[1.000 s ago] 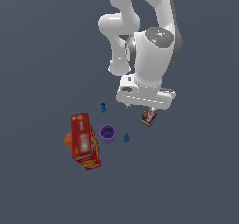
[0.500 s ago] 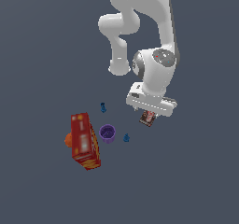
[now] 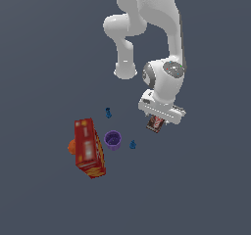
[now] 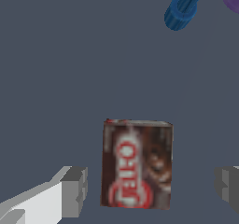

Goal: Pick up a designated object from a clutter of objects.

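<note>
The gripper hangs low over the brown box, which lies flat on the grey floor at about 5 o'clock from the arm's base. In the wrist view the fingers stand wide apart, one on each side of the box, with clear floor showing between each pad and the box's edges; nothing is clamped. The box's face shows a red-and-white label on dark brown.

In the exterior view the hand covers the box's far end, so only its near part shows below the gripper.

The rest of the clutter sits apart from the box, toward 8 to 9 o'clock of it. A blue piece lies nearest, at about 8 o'clock; the same piece appears in the wrist view beyond the box. The purple cup stands upright just past it, beside the red carton. The carton lies on its side, with an orange item peeking out at its 9 o'clock edge. A second blue piece sits at 12 o'clock from the cup.
</note>
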Robot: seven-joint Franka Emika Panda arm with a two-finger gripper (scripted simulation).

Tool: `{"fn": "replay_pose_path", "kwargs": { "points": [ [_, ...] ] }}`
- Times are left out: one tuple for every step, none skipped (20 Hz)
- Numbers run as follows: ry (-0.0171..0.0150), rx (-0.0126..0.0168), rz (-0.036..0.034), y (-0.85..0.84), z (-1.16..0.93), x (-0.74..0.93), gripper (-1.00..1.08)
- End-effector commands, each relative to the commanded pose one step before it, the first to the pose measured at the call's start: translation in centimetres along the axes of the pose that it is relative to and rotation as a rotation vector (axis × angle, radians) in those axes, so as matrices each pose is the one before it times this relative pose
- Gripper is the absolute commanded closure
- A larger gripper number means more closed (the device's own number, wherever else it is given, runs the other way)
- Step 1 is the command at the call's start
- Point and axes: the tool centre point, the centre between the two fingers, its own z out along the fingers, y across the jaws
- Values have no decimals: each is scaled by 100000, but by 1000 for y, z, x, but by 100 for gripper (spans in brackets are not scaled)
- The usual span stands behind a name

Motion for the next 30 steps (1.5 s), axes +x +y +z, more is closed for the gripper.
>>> {"fn": "replay_pose_path", "kwargs": {
  "points": [
    [-79,238,2236,-106,728,-671,-92],
    [-49,53,631,-22,220,-212,-92],
    [-44,46,547,-17,190,-185,-92],
    [-38,39,463,-12,160,-157,-92],
    [-32,32,379,-9,131,-129,-92],
    [-25,25,291,-7,101,-102,-92],
    [-18,18,211,-4,72,-71,-92],
    [-11,11,128,-1,43,-42,-92],
    [-4,4,48,1,14,-12,-92],
    [-29,-73,-329,5,-64,51,-92],
    [0,0,0,0,27,-2,-92],
    [0,0,0,1,81,-5,-92],
    [0,0,0,2,135,-8,-92],
    [0,0,0,2,188,-11,-92],
    [6,9,47,18,235,4,-92],
    [0,0,0,3,293,-17,-92],
    [0,0,0,3,344,-20,-92],
    [4,11,47,18,388,-4,-92],
    [0,0,0,1,443,-24,-92],
    [4,11,47,15,485,-7,-92],
    [0,0,0,-4,485,-22,-92],
    [5,10,48,9,424,1,-92],
    [0,0,0,-9,375,-12,-92],
    [7,8,48,5,316,10,-92],
    [0,0,0,-11,270,-5,-92],
    [10,5,47,4,214,16,-92],
    [0,0,0,-10,169,-1,-92],
    [0,0,0,-8,120,0,-92],
    [0,0,0,-5,72,0,-92],
    [0,0,0,-2,24,0,-92]
  ]
}}
